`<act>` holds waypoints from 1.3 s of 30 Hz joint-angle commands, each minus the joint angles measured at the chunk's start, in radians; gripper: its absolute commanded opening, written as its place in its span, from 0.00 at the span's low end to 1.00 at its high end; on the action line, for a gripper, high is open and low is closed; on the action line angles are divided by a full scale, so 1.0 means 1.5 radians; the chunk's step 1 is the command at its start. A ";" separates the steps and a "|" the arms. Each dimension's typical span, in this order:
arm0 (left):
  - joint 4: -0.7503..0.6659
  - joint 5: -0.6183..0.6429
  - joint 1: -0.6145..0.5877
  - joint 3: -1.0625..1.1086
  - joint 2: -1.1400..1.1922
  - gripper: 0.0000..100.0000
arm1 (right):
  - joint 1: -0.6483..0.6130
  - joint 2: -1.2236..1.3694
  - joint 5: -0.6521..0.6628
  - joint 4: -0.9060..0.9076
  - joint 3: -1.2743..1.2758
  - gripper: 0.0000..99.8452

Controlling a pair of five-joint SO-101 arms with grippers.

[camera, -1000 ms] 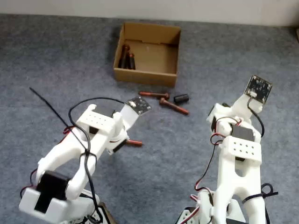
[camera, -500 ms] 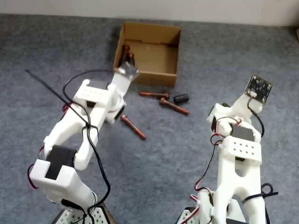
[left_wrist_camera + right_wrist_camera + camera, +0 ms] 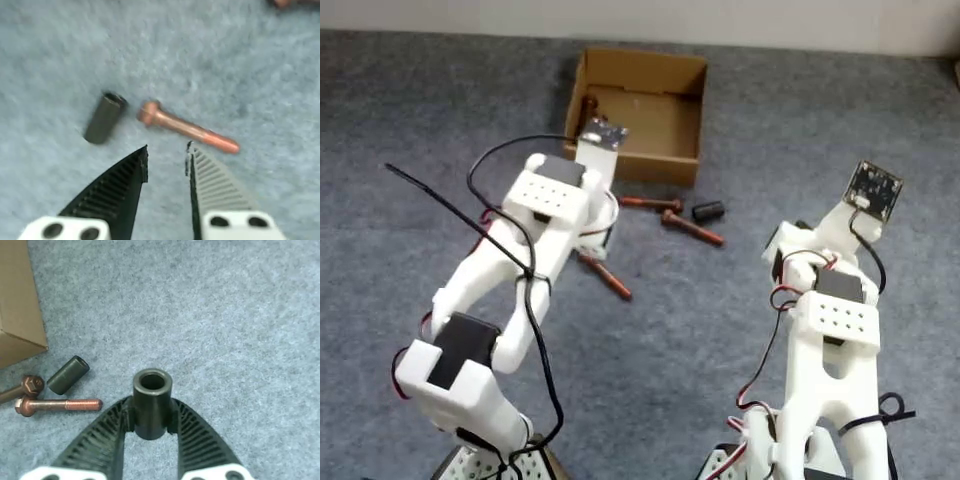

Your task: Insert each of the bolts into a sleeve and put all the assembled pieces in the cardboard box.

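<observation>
Below the left gripper [image 3: 167, 147], parted and empty, a bolt [image 3: 187, 129] lies seemingly just clear of a loose sleeve [image 3: 105, 117], nearer than the cardboard box [image 3: 630, 165]; the right gripper [image 3: 151, 405] clamps an upright sleeve [image 3: 151, 415]; closing off-centre could roll the bolt away.

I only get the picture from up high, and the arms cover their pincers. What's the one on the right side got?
Observer: The right pincer is shut on a black sleeve, with the sleeve's open hole facing the wrist camera.
Operator: And the other one?
Observer: The left pincer is open and holds nothing. A copper bolt lies on the carpet just ahead of its tips.
Operator: Anything else hiding down there?
Observer: Yes, a second sleeve lies on its side close by the bolt's head. The bolt is not inside it.
</observation>
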 commanded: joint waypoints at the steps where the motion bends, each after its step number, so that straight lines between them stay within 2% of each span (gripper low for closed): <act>1: 0.034 0.109 0.049 -0.019 0.004 0.17 | 0.008 -0.022 -0.003 -0.014 -0.006 0.01; 5: 0.027 0.167 0.051 -0.002 0.020 0.17 | 0.008 -0.022 -0.003 -0.014 -0.006 0.01; 11: -0.016 0.205 0.033 -0.004 0.104 0.17 | 0.008 -0.022 -0.003 -0.014 -0.006 0.01; 19: -0.023 0.206 0.021 -0.083 0.183 0.17 | 0.008 -0.022 -0.003 -0.014 -0.005 0.01; 25: 0.090 0.202 0.048 -0.154 0.182 0.17 | 0.007 -0.022 -0.003 -0.014 -0.005 0.01; 28: 0.114 0.203 0.055 -0.190 0.182 0.17 | 0.006 -0.022 -0.003 -0.014 -0.005 0.01; 34: 0.113 0.205 0.035 -0.233 0.189 0.17 | 0.006 -0.022 -0.003 -0.014 -0.006 0.01; 39: 0.070 0.207 0.017 -0.215 0.219 0.17 | 0.006 -0.022 -0.003 -0.014 -0.006 0.01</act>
